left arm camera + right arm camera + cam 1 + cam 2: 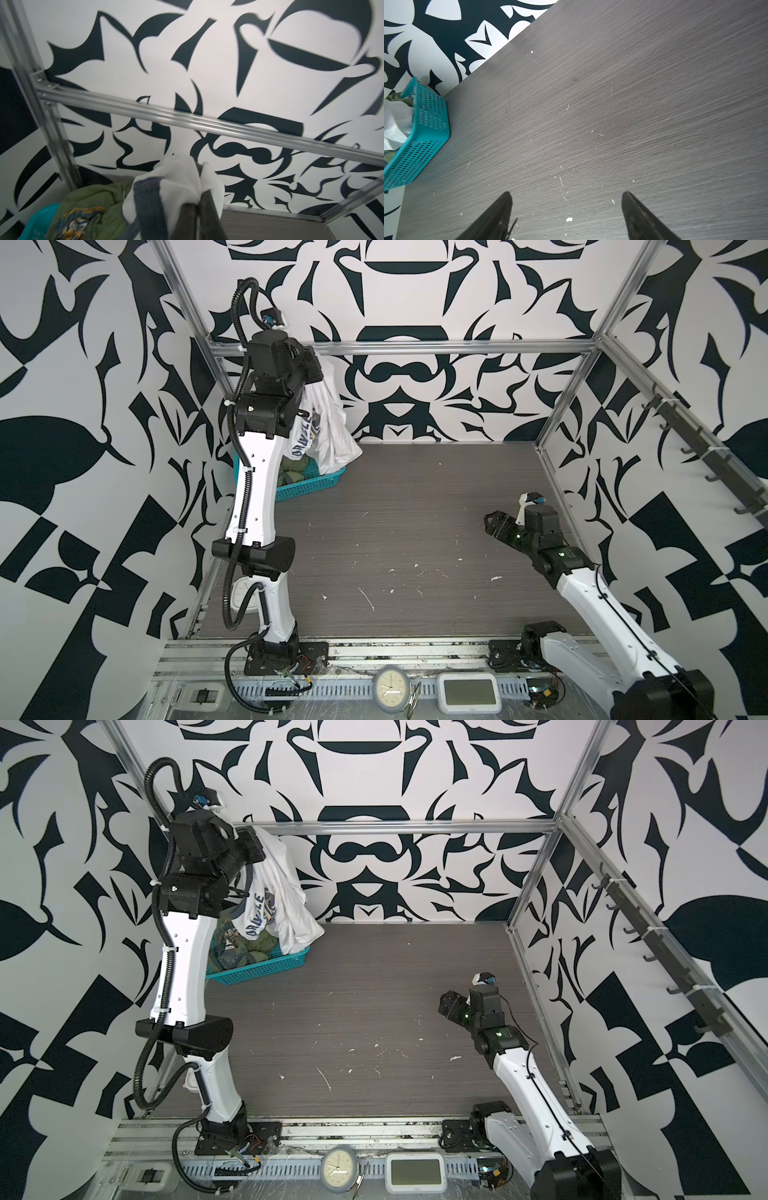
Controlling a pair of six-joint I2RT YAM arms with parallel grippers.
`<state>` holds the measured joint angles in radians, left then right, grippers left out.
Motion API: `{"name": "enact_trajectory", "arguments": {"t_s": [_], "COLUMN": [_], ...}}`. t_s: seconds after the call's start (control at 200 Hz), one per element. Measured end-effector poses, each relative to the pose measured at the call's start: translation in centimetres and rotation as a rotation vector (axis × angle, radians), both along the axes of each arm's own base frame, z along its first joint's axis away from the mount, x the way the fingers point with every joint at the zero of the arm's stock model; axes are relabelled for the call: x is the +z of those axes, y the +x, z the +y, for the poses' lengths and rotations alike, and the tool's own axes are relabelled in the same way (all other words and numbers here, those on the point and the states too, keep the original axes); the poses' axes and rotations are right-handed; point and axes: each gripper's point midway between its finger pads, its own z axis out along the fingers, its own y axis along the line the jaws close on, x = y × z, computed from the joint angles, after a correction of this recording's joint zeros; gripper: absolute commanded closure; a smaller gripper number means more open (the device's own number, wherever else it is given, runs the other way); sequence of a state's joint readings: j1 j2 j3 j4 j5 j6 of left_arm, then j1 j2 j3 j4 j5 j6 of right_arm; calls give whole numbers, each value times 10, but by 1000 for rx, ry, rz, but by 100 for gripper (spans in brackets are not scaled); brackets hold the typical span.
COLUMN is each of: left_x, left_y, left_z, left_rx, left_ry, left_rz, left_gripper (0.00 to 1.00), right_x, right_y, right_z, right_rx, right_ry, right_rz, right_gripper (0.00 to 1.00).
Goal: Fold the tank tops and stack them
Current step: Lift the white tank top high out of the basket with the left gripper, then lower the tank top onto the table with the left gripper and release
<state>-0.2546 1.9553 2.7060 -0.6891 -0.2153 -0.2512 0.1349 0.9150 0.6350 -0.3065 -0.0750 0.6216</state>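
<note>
White tank top (330,423) hangs bunched from the left jaws, high over the far-left corner. The jaws are clamped on a wad of white cloth and navy trim. Olive tank top (249,952) lies crumpled in the teal basket (270,969). Right jaws are spread wide, empty, low over the bare surface (415,539).

Risk: the lower end seems to reach into the basket, so a sideways pull could snag the rim and drag the basket or the 2nd top. The wad grip may slip.

Left wrist view shows the pinch itself. Both top views hide it behind the wrist, but show the trailing end.

Robotics lab test cell for sure: aluminium frame (415,347), black-and-white patterned walls (415,294), left arm (253,489) and right arm (590,597) bolted along a grey worktop (415,531).
</note>
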Motion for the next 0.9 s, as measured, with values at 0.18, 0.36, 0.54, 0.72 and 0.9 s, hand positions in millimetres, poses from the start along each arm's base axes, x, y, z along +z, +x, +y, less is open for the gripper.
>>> {"name": "enact_trajectory", "arguments": {"t_s": [0.18, 0.36, 0.54, 0.72, 0.9], "left_x": [57, 73, 31, -86, -258], "left_y": [-55, -108, -112, -87, -83], "left_z": [-80, -164, -210, -206, -155], "left_rx": [-172, -369, -449, -347, -220], "left_ry": [8, 22, 49, 133, 161], "left_rz": [-187, -263, -166, 94, 436], "left_gripper": [100, 100, 100, 100, 99], "right_x": [2, 12, 33, 36, 24], "right_y": [-1, -6, -6, -7, -6], "right_z": [0, -1, -2, -2, 1], "right_rx": [1, 8, 16, 28, 48], "right_ry": [1, -8, -26, -37, -39], "right_rz": [-5, -32, -77, -83, -38], "right_gripper": [15, 15, 15, 15, 16]}}
